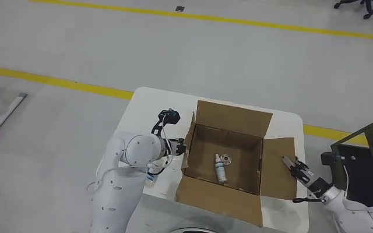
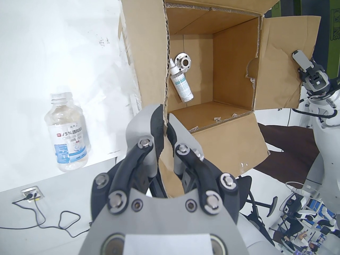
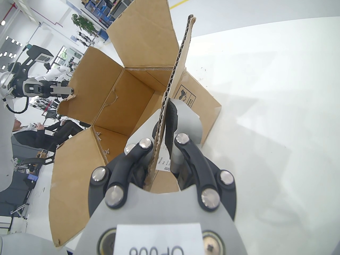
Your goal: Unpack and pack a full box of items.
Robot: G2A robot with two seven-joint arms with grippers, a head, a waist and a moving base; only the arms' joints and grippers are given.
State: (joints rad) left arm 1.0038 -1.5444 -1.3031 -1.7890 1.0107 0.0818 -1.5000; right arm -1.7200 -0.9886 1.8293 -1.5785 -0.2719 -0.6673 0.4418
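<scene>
Left gripper [image 2: 165, 123] first: I have it clamped shut on the edge of the left flap [image 2: 143, 41] of the box [image 2: 231, 62], and the cardboard stands upright between my pads. Just outside this hand, a clear bottle [image 2: 67, 136] with a blue and white label sits on the white table [image 2: 39, 27]. Past my fingertips, down on the box floor, a small white spray bottle [image 2: 181, 82] lies on its side, with a round metal flange [image 2: 183, 61] just beside its nozzle end. Farthest from this hand, across the open box, my right gripper [image 3: 166, 118] is closed on the right flap [image 3: 180, 62], gripping the cardboard edge-on between its fingers. Beyond that hand the table is bare white.
</scene>
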